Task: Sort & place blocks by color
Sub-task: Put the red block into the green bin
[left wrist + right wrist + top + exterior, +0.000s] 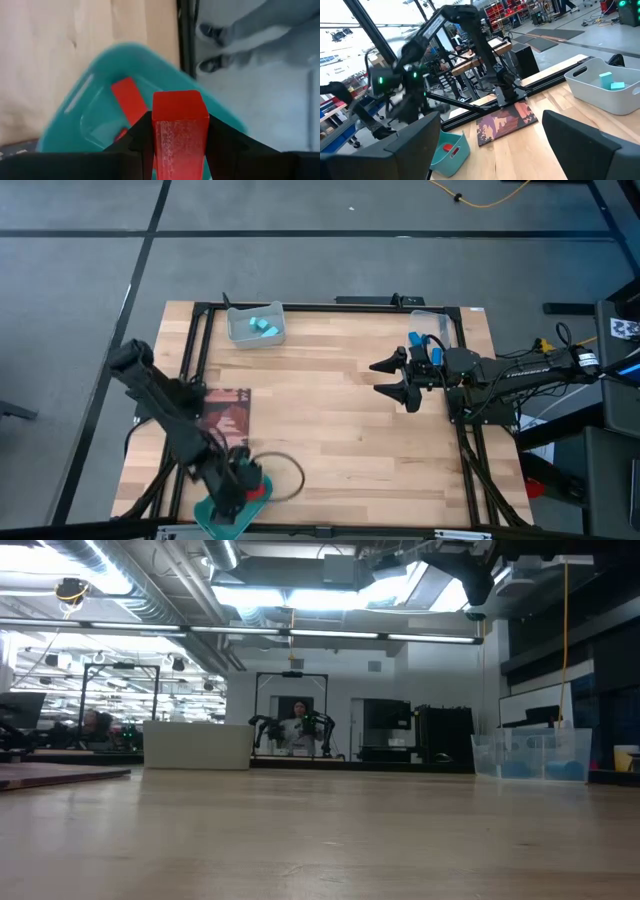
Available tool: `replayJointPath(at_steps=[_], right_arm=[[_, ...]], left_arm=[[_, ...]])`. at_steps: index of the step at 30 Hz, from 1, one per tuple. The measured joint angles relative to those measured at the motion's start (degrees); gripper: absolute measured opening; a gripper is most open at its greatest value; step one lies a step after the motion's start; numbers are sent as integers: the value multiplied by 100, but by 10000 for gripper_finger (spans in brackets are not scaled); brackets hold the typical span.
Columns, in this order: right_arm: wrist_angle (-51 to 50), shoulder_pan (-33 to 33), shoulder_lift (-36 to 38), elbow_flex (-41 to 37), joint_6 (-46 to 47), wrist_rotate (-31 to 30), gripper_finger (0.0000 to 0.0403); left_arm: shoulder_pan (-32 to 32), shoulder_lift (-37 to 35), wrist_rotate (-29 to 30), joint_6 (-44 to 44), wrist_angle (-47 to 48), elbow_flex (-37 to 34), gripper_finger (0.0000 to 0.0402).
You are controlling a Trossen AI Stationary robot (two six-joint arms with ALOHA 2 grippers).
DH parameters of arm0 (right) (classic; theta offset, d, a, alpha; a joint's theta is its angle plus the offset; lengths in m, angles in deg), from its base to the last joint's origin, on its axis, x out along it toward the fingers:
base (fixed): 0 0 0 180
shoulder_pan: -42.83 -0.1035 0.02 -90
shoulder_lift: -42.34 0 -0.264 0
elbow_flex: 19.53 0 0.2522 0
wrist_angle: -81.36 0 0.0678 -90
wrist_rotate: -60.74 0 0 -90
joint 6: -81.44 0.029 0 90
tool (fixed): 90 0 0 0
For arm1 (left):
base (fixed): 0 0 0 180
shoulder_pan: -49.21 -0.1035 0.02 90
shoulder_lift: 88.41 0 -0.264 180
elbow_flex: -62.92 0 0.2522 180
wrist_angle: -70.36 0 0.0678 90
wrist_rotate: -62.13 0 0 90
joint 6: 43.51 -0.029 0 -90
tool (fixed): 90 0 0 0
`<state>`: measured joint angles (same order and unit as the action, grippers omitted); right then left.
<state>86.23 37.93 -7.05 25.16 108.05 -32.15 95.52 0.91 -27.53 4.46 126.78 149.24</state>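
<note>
My left gripper [238, 486] stands at the table's near left edge over a teal tray [215, 520] and is shut on a red block [180, 125]. A second red block [128, 100] lies flat on the floor of the teal tray [95, 90]. Light cyan blocks [262, 325] lie in a light grey bin [240, 332] at the far edge. Dark blue blocks [418, 340] sit in a clear bin [428, 316] at the far right. My right gripper [392, 378] hovers open beside that bin and touches nothing. Its fingers [415, 140] frame the table in the right wrist view. My left gripper pinches the red block by two opposite long sides [159, 132] between its two fingers [140, 135]. It comes from above, pointing down, with the fingers lying along the block. The block's free end [179, 104] sticks out past the fingertips, above the tray.
A dark reddish mat [226, 412] lies on the left of the table, near the left arm. A cable loop [285, 475] sticks out from the left gripper. Bare wood [330, 420] spans the table's middle. A person's legs and shoes [215, 32] stand on the floor beyond the table edge.
</note>
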Motion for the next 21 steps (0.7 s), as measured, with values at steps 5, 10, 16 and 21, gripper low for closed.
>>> replayJointPath(at_steps=[5, 10, 16, 21], right_arm=[[-34, 0, 0, 0, -7, -1, 351], [-33, 0, 1, 0, 7, -1, 351], [-33, 2, 1, 0, 9, -1, 351], [-33, 0, -1, 0, 9, -1, 351]], left_arm=[[21, 747, 14, -35, 52, -2, 120], [-149, 1257, -2, -341, 386, -2, 120], [-359, 1436, 52, -802, 560, -4, 120], [-636, 1435, 234, -1266, 625, -4, 120]])
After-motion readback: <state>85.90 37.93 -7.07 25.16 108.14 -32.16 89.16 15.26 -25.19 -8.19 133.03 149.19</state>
